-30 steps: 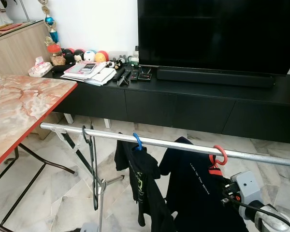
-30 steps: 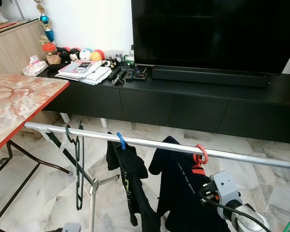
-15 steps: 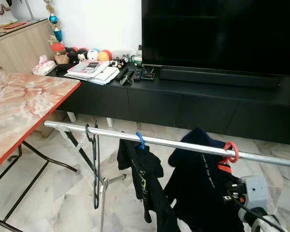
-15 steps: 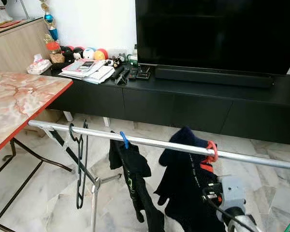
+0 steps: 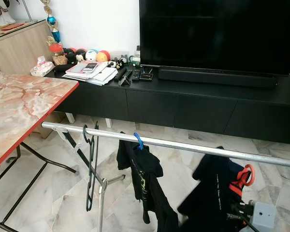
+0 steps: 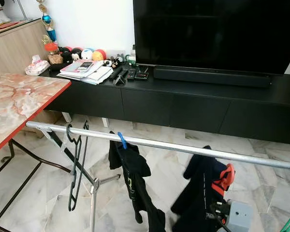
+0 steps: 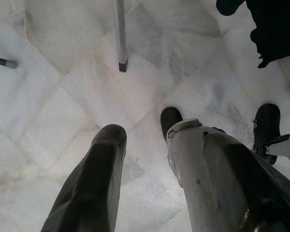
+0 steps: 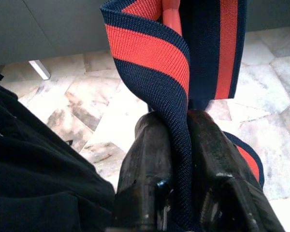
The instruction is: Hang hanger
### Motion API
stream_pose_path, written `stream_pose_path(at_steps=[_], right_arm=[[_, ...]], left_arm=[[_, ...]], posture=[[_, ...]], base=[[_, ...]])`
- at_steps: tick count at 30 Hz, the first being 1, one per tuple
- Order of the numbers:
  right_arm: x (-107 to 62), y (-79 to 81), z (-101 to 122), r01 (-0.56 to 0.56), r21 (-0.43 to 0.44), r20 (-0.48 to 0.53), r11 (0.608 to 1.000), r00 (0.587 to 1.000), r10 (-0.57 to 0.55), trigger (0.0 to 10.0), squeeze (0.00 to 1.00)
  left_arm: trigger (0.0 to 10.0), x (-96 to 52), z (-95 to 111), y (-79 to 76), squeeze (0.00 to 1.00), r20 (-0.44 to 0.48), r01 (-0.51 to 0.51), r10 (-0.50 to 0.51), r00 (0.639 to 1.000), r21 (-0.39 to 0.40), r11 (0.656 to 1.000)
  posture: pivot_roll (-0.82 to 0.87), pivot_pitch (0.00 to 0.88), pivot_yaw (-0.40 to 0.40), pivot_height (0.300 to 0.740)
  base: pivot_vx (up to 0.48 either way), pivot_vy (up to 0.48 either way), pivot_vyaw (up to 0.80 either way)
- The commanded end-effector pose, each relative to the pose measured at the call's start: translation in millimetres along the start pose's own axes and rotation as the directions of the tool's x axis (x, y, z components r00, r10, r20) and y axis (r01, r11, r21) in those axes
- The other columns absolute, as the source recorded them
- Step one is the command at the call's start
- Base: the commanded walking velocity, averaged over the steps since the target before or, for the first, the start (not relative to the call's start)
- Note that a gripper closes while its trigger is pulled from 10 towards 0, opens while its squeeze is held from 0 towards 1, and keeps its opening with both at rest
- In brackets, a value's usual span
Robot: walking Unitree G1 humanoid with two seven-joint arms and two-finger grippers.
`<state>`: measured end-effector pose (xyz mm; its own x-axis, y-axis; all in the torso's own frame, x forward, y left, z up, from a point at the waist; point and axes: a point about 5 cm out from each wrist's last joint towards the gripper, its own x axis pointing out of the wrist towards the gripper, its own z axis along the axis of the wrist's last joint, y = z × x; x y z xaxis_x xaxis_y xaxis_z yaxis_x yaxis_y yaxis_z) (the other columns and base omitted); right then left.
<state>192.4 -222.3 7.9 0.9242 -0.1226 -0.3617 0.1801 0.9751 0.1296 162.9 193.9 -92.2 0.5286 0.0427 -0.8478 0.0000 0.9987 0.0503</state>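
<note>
Head cameras first: I see a silver rail [image 5: 183, 145] running across the room in front of a black TV cabinet [image 5: 193, 104], with an empty black hanger [image 5: 91, 164] and a dark garment on a blue hook [image 5: 137, 141] hanging from it. The red hanger [image 5: 242, 177] with its black shirt [image 5: 212, 193] sits below the rail, off it, just above my right arm's grey wrist block [image 6: 238, 215]. A marble-patterned table [image 5: 19, 111] stands to my left. From the left wrist I see the left gripper [image 7: 145, 145] with fingers spread apart over bare marble floor [image 7: 63, 87], holding nothing. From the right wrist, the right gripper [image 8: 180, 126] has both fingers pressed together on the shirt's red-and-navy collar band [image 8: 154, 58], the red hanger's stem rising behind it.
</note>
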Motion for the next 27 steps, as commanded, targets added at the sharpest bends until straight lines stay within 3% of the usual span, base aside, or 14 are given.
stream_pose_path(at_steps=[1,3,9,10,11,15,17,22,24,27], right_arm=[[2.7,-1.5,7.4,0.009,0.003,0.053,1.000,0.999,-0.009,0.0,0.00],[2.9,-2.2,6.1,0.014,0.004,0.074,1.000,0.997,-0.015,0.0,0.00],[6.4,0.0,-21.5,0.012,0.004,-0.034,1.000,0.999,-0.012,0.0,0.00],[8.0,1.8,-26.0,0.001,0.000,-0.051,1.000,0.999,-0.001,3.6,0.00],[12.0,4.1,-34.6,-0.008,0.002,-0.090,1.000,0.996,0.008,10.0,0.00],[20.6,6.6,-49.1,-0.021,-0.047,-0.173,0.999,0.985,0.013,10.0,0.00],[24.8,5.9,-61.6,-0.038,-0.083,-0.273,0.996,0.962,0.014,10.0,0.00],[18.7,-1.0,-79.2,-0.039,-0.160,-0.399,0.986,0.916,-0.028,10.0,0.00],[17.6,-4.3,-81.2,-0.020,-0.183,-0.410,0.983,0.910,-0.057,10.0,0.00],[17.7,-6.8,-79.6,0.055,-0.118,-0.369,0.991,0.924,-0.096,10.0,0.00]], left_arm=[[10.0,-0.4,-2.3,1.4,0.00,-0.008,-0.009,0.009,1.000,0.015,1.000],[10.0,-0.4,-2.6,1.1,0.00,-0.009,-0.009,0.009,1.000,0.013,1.000],[10.0,-0.3,-2.2,2.2,0.00,-0.015,-0.008,0.008,1.000,0.019,1.000],[10.0,-0.3,-1.8,2.6,0.00,-0.014,-0.008,0.008,1.000,0.020,1.000],[10.0,-0.2,-1.0,3.2,0.00,-0.013,-0.009,0.009,1.000,0.021,1.000],[10.0,-0.3,-0.7,5.0,0.00,-0.011,-0.017,0.017,1.000,0.009,1.000],[10.0,-0.3,-0.9,4.8,0.00,-0.010,-0.018,0.018,1.000,0.005,1.000],[10.0,-0.5,-2.3,3.7,0.00,-0.012,-0.015,0.015,1.000,-0.002,1.000],[10.0,-0.6,-2.7,3.4,0.00,-0.012,-0.014,0.014,1.000,-0.004,1.000],[10.0,-0.8,-3.9,3.4,0.00,-0.014,-0.014,0.014,1.000,-0.012,1.000]], posture=[[-0.05,0.012,0.022,0.740],[-0.05,0.011,0.026,0.740],[-0.06,0.008,0.037,0.740],[-0.06,0.008,0.037,0.740],[-0.06,0.008,0.037,0.740],[-0.06,0.002,0.047,0.740],[-0.06,0.000,0.048,0.740],[-0.04,0.000,0.039,0.740],[-0.03,0.000,0.037,0.740],[-0.03,0.000,0.037,0.740]], base=[[0.000,0.000,0.00],[0.000,0.000,0.00],[0.000,0.000,0.00],[0.000,0.000,0.00],[0.000,0.000,0.00],[0.000,0.000,0.00],[0.000,0.000,0.00],[-0.108,0.000,0.00],[-0.277,0.000,0.00],[-0.287,0.000,0.00]])
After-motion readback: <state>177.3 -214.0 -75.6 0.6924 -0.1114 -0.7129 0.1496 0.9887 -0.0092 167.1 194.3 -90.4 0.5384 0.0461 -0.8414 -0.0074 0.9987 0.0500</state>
